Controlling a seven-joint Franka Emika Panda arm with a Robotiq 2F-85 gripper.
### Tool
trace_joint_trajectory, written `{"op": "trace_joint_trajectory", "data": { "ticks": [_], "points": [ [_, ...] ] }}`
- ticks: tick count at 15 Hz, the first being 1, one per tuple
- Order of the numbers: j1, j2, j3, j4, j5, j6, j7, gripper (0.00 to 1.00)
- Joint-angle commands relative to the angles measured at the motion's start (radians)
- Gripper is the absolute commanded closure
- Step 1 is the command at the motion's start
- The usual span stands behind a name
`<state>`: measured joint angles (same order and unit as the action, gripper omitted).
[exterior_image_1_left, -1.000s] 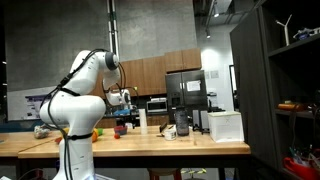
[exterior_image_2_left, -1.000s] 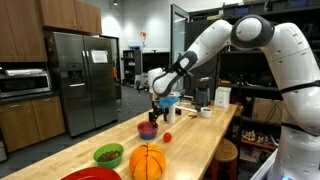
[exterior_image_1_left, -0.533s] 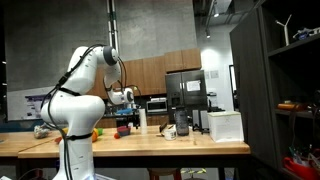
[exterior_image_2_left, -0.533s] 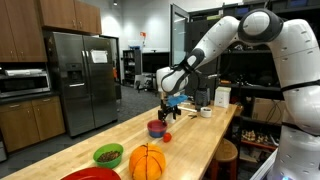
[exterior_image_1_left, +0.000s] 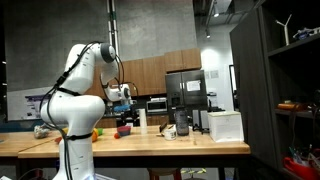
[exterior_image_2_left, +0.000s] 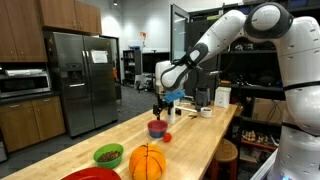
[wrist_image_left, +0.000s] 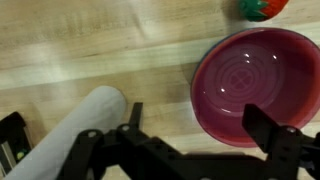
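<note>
Maroon bowl (wrist_image_left: 255, 85) — seemingly just below spread pincer (wrist_image_left: 192, 118).

In the wrist view, I see the gripper (wrist_image_left: 192, 140) only as dark, blurred fingers cut off by the bottom edge. The pale cylinder (wrist_image_left: 85, 125) beside them leaves the frame at the same edge, so I cannot identify it. The red-and-green object (wrist_image_left: 262, 7) beyond the maroon bowl (wrist_image_left: 255, 85) is cut by the top edge, and one finger hides part of the bowl's rim. In an exterior view, the orange ribbed object (exterior_image_2_left: 147, 162) and the red dish (exterior_image_2_left: 88, 175) are cut off by the bottom edge.
</note>
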<state>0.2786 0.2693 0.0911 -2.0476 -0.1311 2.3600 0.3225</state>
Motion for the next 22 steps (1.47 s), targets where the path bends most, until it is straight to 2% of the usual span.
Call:
{"op": "trace_joint_trajectory", "data": {
  "ticks": [1, 13, 22],
  "points": [
    [0.014, -0.029, 0.03, 0.01, -0.023, 0.014, 0.008, 0.0],
    [0.104, 0.095, 0.135, 0.242, -0.007, -0.03, -0.094, 0.0],
    [0.153, 0.261, 0.233, 0.421, 0.052, -0.072, -0.325, 0.0]
  ]
}}
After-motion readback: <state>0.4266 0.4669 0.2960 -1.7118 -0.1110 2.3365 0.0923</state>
